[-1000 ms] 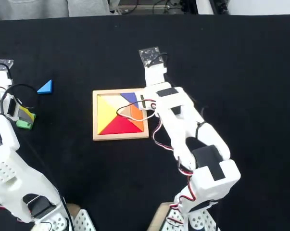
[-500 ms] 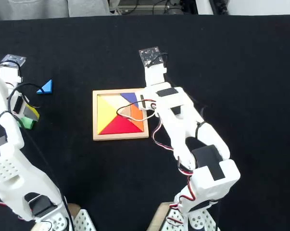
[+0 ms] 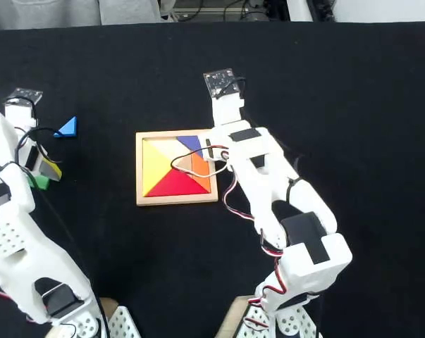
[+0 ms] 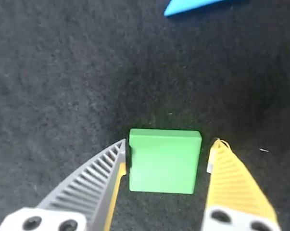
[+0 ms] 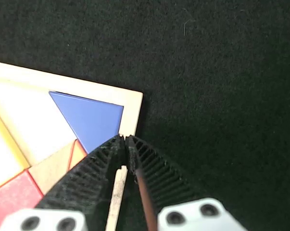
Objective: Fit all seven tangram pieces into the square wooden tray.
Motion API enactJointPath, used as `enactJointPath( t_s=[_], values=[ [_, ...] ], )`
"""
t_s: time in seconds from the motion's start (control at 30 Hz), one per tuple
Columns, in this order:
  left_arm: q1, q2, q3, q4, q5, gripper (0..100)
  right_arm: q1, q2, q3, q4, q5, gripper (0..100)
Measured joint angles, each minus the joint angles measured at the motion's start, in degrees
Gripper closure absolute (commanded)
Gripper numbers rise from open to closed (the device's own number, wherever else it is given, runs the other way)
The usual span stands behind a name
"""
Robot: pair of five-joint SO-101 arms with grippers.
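Left gripper (image 4: pixel 170 144) spread, straddling green square (image 4: pixel 165 161) at overhead frame's far left, well off tray (image 3: pixel 177 201). Centre, then clamp flat edges squarely. Right gripper (image 5: pixel 124 140) clenched empty at tray corner.

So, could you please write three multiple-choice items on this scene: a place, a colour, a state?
1. Where is the light blue triangle relative to the tray? A inside it B outside it, on the black cloth C in a gripper
2. What colour is the square piece between the left gripper's fingers? A red B green C orange
3. How is the right gripper? A shut B wide open C holding a piece
1 B, bare cloth surrounds it; 2 B, it shows green; 3 A, its fingertips meet.
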State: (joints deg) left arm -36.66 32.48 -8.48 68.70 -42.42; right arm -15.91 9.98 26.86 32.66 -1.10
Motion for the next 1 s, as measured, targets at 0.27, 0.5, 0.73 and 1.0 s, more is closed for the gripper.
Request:
enactJointPath(
  t_s=[0.27, 0.5, 0.73, 1.0],
  values=[
    [-0.70, 0.09, 0.00, 0.00, 0.00, 73, 0.00, 0.00, 0.00, 0.00, 0.00, 98.7],
    [-0.70, 0.18, 0.79, -0.62, 0.00, 73, 0.00, 0.00, 0.00, 0.00, 0.00, 98.7],
    [-0.88, 0.18, 0.79, -0.62, 0.00, 73, 0.00, 0.00, 0.00, 0.00, 0.00, 98.7],
    [-0.88, 1.93, -0.62, -0.18, -0.09, 73, 0.00, 0.00, 0.00, 0.00, 0.00, 98.7]
  ],
)
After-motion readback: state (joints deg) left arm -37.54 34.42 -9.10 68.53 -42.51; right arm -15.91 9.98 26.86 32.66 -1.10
